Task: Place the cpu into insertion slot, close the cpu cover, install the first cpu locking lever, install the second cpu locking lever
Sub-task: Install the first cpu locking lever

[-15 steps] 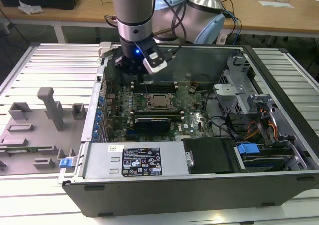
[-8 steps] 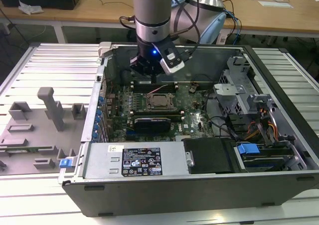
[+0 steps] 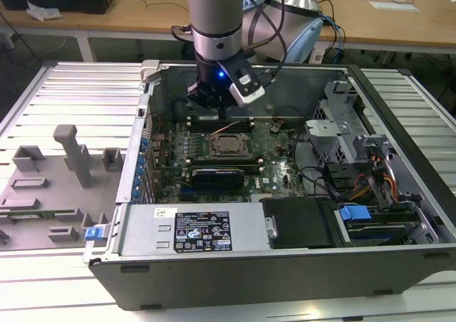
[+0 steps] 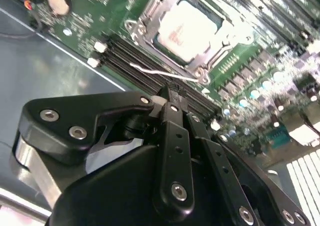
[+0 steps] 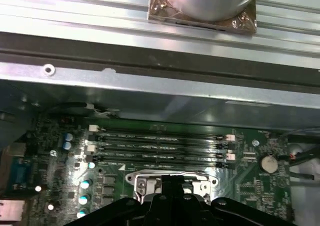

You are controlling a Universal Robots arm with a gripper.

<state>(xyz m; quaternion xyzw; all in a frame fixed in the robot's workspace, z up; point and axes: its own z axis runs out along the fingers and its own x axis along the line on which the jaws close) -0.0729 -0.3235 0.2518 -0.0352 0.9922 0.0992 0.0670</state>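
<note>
The cpu (image 4: 187,28) lies in the insertion slot (image 3: 229,145) on the green motherboard, its pale metal top facing up. The silver cpu cover (image 4: 148,17) lies flat around it, and the chip shows through the cover's window. A thin wire locking lever (image 4: 165,75) stands raised from a corner of the socket, slanting out over the memory slots. In the exterior view my gripper (image 3: 214,100) hangs over the black memory slots just behind the socket. Its black fingers (image 4: 172,136) meet at the tips with nothing between them, a short way from the lever. In the first wrist view the cover's edge (image 5: 170,177) sits just beyond the gripper (image 5: 170,188).
Four black memory slots (image 5: 160,146) lie between the socket and the case's rear wall (image 5: 150,86). A black card (image 3: 217,174) sits in front of the socket. Drive cages and cables (image 3: 356,158) fill the exterior view's right. A grey fixture tray (image 3: 57,187) lies outside the case.
</note>
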